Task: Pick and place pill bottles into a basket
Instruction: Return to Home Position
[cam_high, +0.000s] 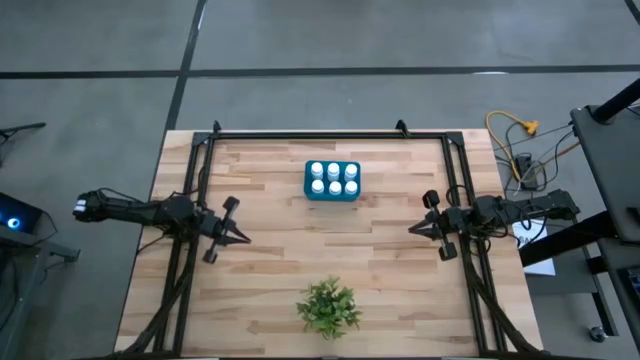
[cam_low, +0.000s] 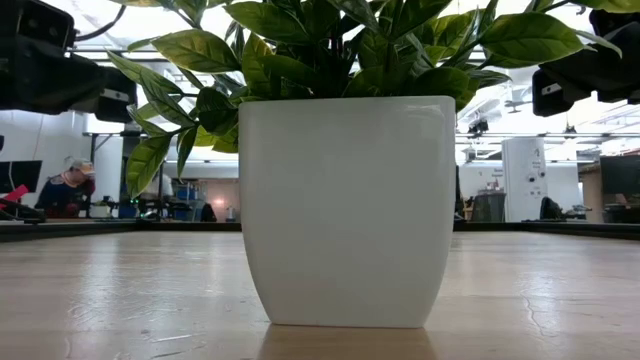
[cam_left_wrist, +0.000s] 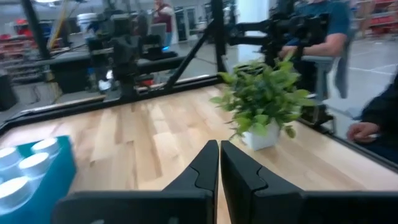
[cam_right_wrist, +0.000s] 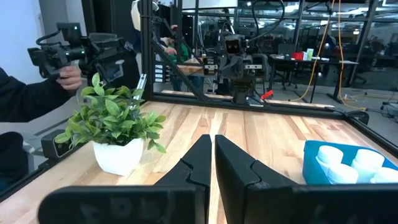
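High view: the basket (cam_high: 332, 197) is seen toward the far side of the table (cam_high: 270, 290), midway between the two arms. Its long axis is laid across the table, from one arm's side to the other. Six bottles (cam_high: 334, 178) are counted inside it, set in two rows of three along that axis. All are stood upright with their round caps turned up, and none is tipped. One basket, one plant (cam_high: 328, 307) and two arms are counted. The plant is placed in front of the basket, well apart from it and almost in line with its middle. The left gripper (cam_high: 238, 238) is held to the left of the basket and somewhat in front of it, well apart, with its tips pointed inward toward the table's middle. The right gripper (cam_high: 415, 230) is held likewise to the right of the basket, well apart, tips pointed inward. In each wrist view that arm's own two fingers are seen pressed together along their length, so both jaws are closed on nothing. A corner of the basket with white caps above its rim is caught at the edge of both wrist views. The low view is filled by the plant's white pot (cam_low: 345, 210), by which the basket is hidden.
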